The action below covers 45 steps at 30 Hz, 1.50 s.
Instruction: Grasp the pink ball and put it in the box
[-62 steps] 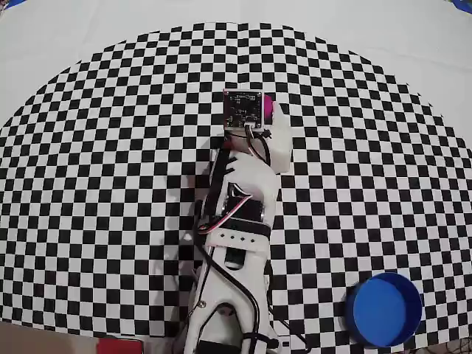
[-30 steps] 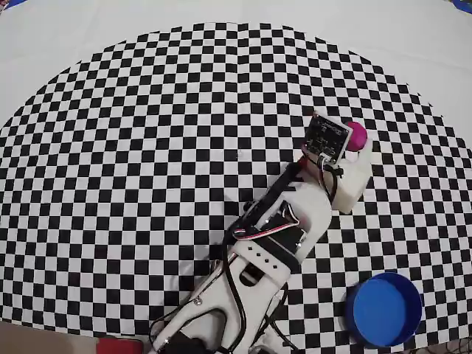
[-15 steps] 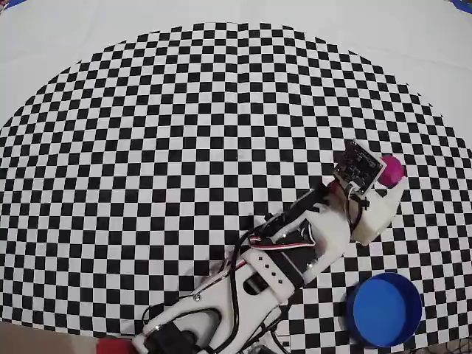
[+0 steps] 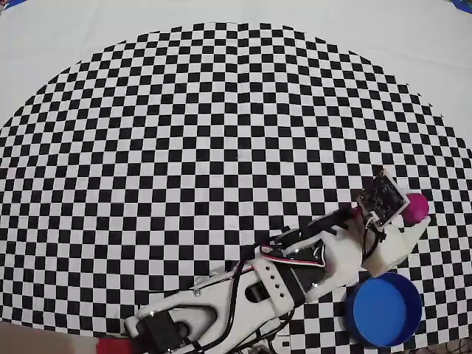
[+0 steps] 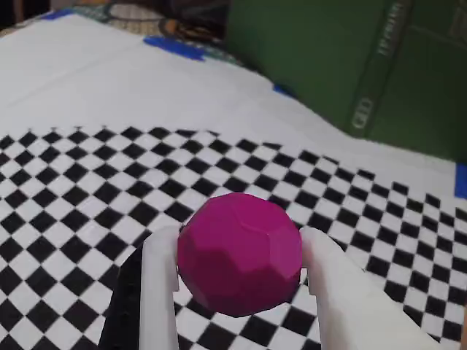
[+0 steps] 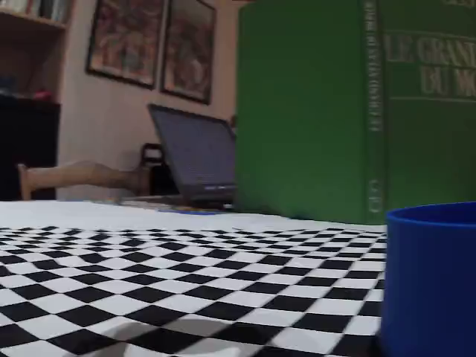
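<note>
The pink ball (image 5: 239,251) is a faceted magenta sphere sitting between my two white fingers (image 5: 159,284) in the wrist view, with both fingers pressed against its sides. My gripper (image 5: 239,244) is shut on it well above the checkered cloth. In the overhead view the ball (image 4: 417,206) peeks out at the right, past the gripper (image 4: 413,217). The box, a round blue tub (image 4: 383,310), stands just below the gripper near the cloth's front edge. In the fixed view its blue wall (image 6: 431,275) fills the right side; the ball and gripper are out of that view.
The checkered cloth (image 4: 221,147) spreads out to the left and beyond the arm. A big green book (image 6: 349,111) stands upright behind the cloth, also in the wrist view (image 5: 350,65). The arm's white body (image 4: 280,280) lies along the front edge.
</note>
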Each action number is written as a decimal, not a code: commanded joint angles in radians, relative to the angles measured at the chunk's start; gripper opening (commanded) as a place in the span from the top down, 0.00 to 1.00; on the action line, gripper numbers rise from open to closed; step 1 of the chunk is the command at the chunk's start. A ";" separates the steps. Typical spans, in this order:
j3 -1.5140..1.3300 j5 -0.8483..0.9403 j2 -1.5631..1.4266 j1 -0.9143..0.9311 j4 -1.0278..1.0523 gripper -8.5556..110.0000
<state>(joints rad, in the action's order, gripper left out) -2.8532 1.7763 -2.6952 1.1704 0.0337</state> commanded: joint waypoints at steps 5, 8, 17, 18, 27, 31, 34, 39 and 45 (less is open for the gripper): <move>0.005 0.009 -0.046 0.117 -0.008 0.93; 0.006 0.009 -0.048 0.164 -0.009 0.93; 0.006 0.009 -0.049 0.270 -0.009 0.93; 0.006 0.009 -0.051 0.278 -0.009 0.93; 0.003 0.009 -0.055 0.336 -0.011 0.93; -0.002 0.009 -0.055 0.357 -0.006 0.93; -0.008 0.009 -0.055 0.367 -0.005 0.93; -0.028 0.009 -0.072 0.371 0.003 0.93; -0.054 0.003 -0.110 0.371 0.034 0.93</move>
<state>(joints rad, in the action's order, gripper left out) -2.9115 1.7763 -2.7734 1.5309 0.0583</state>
